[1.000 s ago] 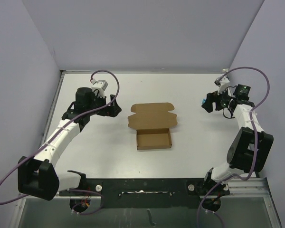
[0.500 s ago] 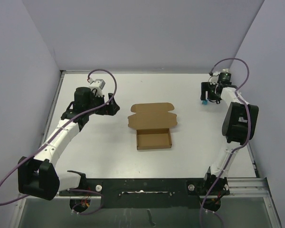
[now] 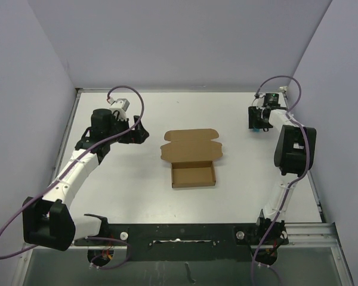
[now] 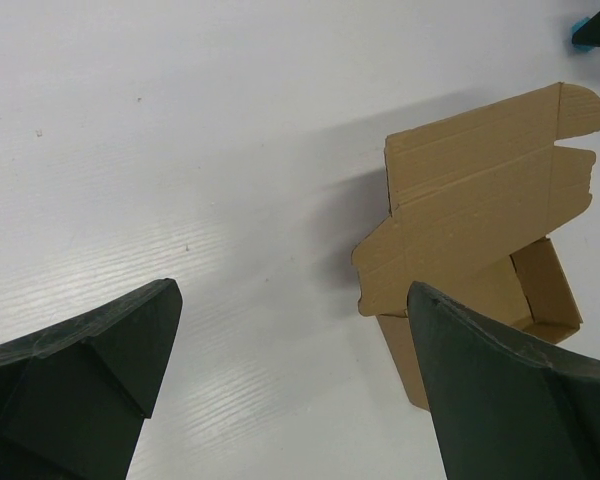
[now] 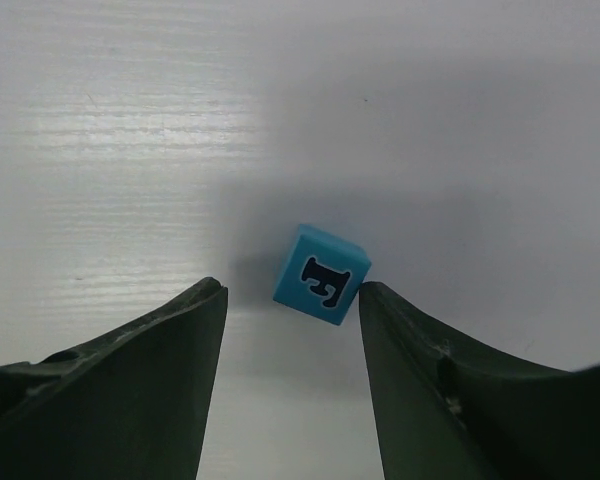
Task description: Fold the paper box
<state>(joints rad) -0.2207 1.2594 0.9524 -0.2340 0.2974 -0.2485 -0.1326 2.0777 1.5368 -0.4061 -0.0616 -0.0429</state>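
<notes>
The paper box [image 3: 191, 158] is brown cardboard in the middle of the table, with a shallow open tray at the near side and its lid flap lying flat behind. It also shows in the left wrist view [image 4: 480, 195], upper right. My left gripper [image 3: 144, 134] is open and empty, just left of the box; in its own view [image 4: 290, 290] bare table and the box's edge lie between the fingers. My right gripper [image 3: 256, 121] is open at the far right, far from the box. In its view [image 5: 292, 290] a small blue cube [image 5: 322, 275] with a black letter sits at its fingertips.
The white table [image 3: 131, 190] is walled by lilac panels on the left, back and right. A black rail [image 3: 179, 233] with the arm bases runs along the near edge. Cables loop above both wrists.
The right gripper has moved down over the blue cube. The left gripper has drifted slightly left. The box has not moved.
</notes>
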